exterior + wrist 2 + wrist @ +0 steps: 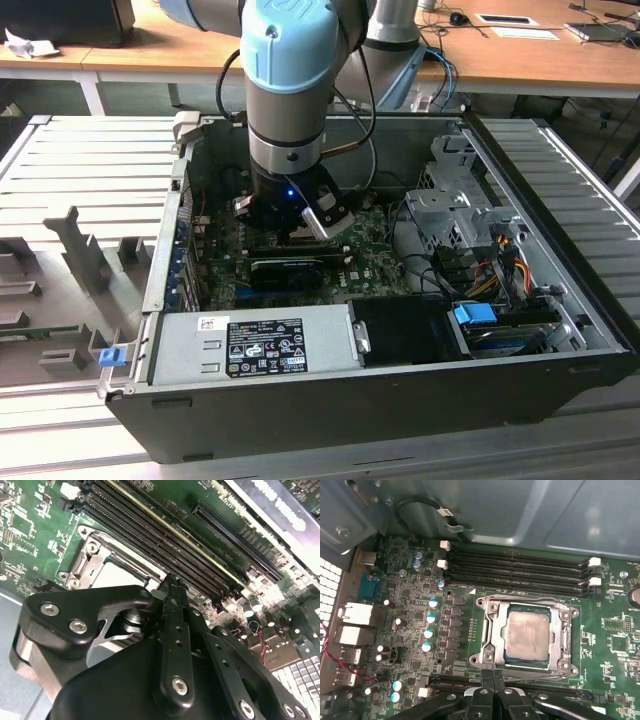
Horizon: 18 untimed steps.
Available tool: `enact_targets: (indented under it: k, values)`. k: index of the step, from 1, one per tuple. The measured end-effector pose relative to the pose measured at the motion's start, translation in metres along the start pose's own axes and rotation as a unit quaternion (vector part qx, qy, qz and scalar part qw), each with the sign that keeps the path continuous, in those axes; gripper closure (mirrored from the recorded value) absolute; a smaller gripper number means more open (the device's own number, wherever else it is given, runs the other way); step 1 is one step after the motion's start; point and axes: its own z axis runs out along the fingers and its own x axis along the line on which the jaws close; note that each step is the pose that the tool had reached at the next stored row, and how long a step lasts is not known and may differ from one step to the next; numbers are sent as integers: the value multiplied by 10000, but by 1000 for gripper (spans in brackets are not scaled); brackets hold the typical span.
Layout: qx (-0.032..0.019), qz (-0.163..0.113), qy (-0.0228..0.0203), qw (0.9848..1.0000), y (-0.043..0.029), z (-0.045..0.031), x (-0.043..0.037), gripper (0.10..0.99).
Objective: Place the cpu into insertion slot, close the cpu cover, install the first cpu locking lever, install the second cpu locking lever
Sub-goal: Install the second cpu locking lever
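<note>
Inside the open computer case (300, 440) on the slatted bench, the motherboard (420, 580) lies flat. The cpu (526, 636) sits in the insertion slot (490, 635), cpu cover (565, 635) down around it. Your gripper (493, 680), fingers pinched together and empty, hovers at the slot's edge; press the lever squarely.

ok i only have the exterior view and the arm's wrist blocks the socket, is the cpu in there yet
observer: yes, in the first wrist view the cpu lies flat in the insertion slot
operator: and the cover, up or down
observer: the cpu cover is down, its frame lying around the chip
operator: where are the jaws then
observer: shut together at the socket edge next to a bank of long memory slots, tips beside a thin metal rod; i can't tell if they touch it
</note>
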Motion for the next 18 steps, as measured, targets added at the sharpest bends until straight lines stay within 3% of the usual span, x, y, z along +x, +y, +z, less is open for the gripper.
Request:
enact_targets:
  k: [2,4,7,11,15,18]
  values:
    - [-23,-1,-4,10000,-9,45,21,980]
    - [-47,-3,-19,10000,-12,72,102,980]
    - [-164,-3,-35,9999,-22,112,116,980]
    - [-233,-4,-48,9997,-32,152,138,980]
    - [-377,-6,-71,9993,-38,198,157,980]
    - [-397,-6,-71,9992,-44,218,160,980]
